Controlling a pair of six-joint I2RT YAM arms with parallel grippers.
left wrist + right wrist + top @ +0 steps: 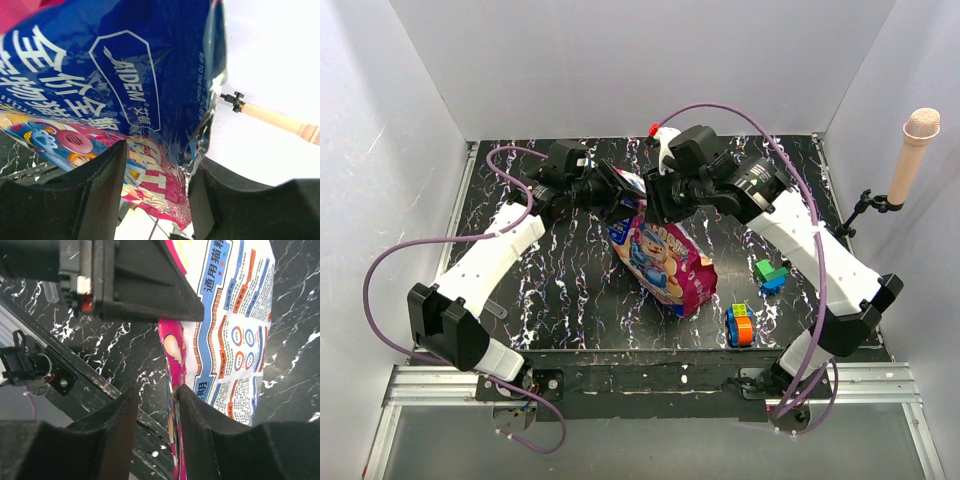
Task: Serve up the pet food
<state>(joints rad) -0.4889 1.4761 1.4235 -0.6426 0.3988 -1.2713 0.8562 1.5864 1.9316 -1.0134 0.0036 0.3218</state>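
The pet food bag (665,260), glossy magenta and blue with a cartoon print, leans on the black marble table (550,280), its top raised between both arms. The pet food itself is hidden inside. My left gripper (620,195) reaches the bag's top from the left. In the left wrist view the bag (100,75) fills the gap of the gripper (157,165), its torn silver edge at the right finger; a real grip does not show. My right gripper (157,390) is open, the bag's magenta edge (172,350) resting against one finger, the other finger apart from it.
A green and blue toy block (770,272) and an orange, blue and green block stack (740,325) lie right of the bag. A white piece with a red end is part of the right gripper. A microphone (915,150) stands on a stand at the right wall. White walls enclose the table.
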